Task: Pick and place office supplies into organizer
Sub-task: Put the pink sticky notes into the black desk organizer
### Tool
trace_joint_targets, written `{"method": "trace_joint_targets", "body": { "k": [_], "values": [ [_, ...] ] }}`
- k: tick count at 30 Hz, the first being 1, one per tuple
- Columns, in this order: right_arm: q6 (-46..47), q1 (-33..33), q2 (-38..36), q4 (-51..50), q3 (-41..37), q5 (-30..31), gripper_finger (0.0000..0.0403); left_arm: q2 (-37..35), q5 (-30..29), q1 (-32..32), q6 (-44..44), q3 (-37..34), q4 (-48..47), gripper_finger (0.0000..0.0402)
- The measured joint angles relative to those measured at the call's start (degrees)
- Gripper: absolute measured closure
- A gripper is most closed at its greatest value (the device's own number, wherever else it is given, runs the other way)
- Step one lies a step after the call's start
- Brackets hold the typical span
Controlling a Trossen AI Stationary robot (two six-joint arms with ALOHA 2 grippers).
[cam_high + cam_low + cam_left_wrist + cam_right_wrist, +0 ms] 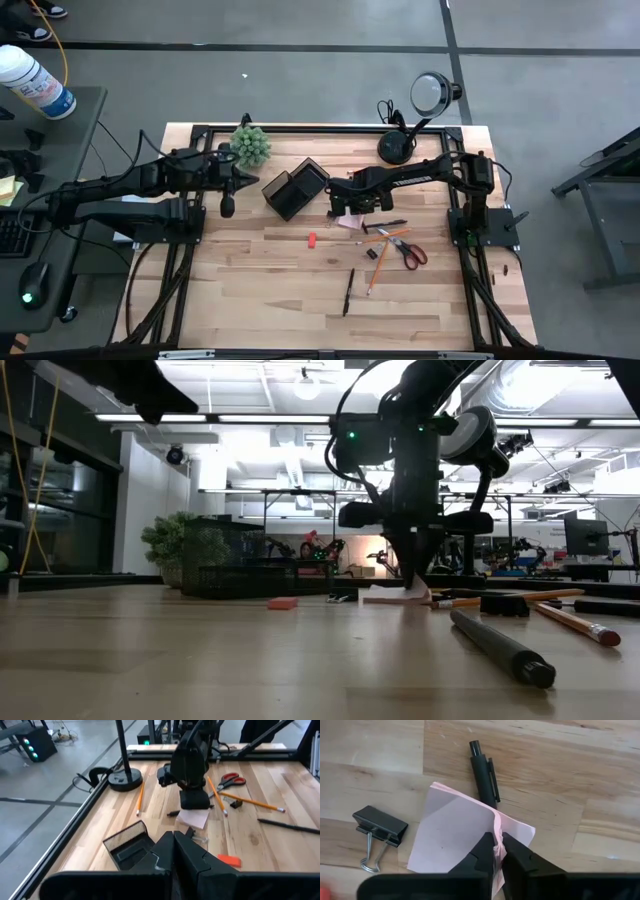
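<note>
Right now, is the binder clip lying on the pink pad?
No, the binder clip lies on bare wood beside the pink sticky-note pad, apart from it.

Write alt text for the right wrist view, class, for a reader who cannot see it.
The right gripper is shut on the edge of a pink sticky-note pad lying on a wooden table. A black pen lies just beyond the pad, partly tucked under it, and a black binder clip sits beside it.
</note>
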Motion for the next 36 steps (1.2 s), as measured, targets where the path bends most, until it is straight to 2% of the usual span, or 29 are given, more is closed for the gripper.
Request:
{"method": "trace_joint_targets", "body": {
  "k": [14,18,29,36],
  "values": [
    [6.92,2.67,-7.68,0.32,-0.15,6.32,0.0396,0.00,0.00,0.00,0.00,0.00,-0.44,0.0401],
    [9.38,3.03,-9.16,4.40,-0.13,8.07,0.0397,0.00,-0.04,0.00,0.00,-0.02,-0.36,0.0401],
    [11.62,-0.01,-9.11,11.30,7.40,15.70,0.0397,0.00,-0.24,-0.02,0.00,0.00,-0.27,0.0401],
    [12.86,-2.66,-7.58,13.07,10.35,16.20,0.0397,0.00,-0.72,-0.02,0.02,-0.02,-0.22,0.0401]
  ]
}}
